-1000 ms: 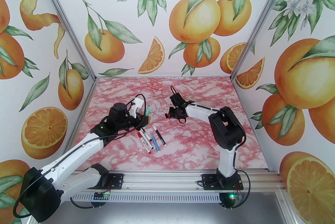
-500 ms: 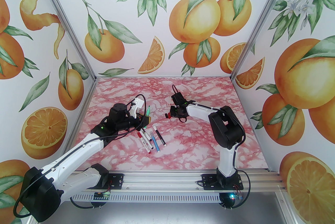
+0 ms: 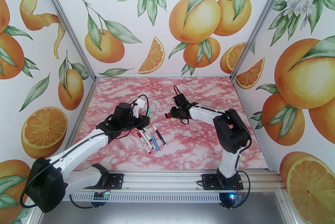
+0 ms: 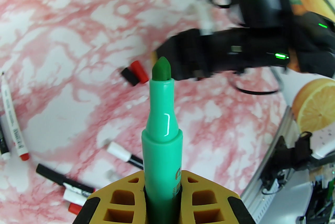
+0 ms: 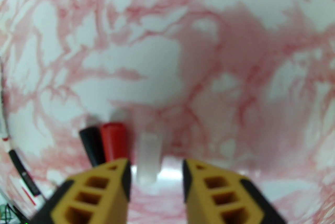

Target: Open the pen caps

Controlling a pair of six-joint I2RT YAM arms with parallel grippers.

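- Two grippers showed in the top external view. The left gripper [image 3: 147, 118] was clenched on a green pen [image 3: 148, 112] that stood up out of its jaws. The right gripper [image 3: 168, 115] hung low over the table [image 3: 199, 144], facing the left one across a gap. Several pens [image 3: 153, 139] lay in a loose bunch just on the near side of the left jaws. How the right jaws stood could not be told from this height.
- The left wrist view gave what the top one was too far off to show. The green pen [image 4: 161, 123] was gripped low on its barrel between the yellow fingers [image 4: 217, 189], its felt tip bare. Beyond that tip a red cap [image 4: 138, 71] and a black cap [image 4: 129, 77] lay side by side on the table, touching.
- The right wrist view showed the right gripper [image 5: 156, 165] with its jaws parted, grasping nothing. A pale translucent cap [image 5: 149, 157], blurred, sat in the gap just past the fingertips, closer to one finger. The red cap [image 5: 113, 139] and black cap [image 5: 90, 143] lay just outside that same finger.
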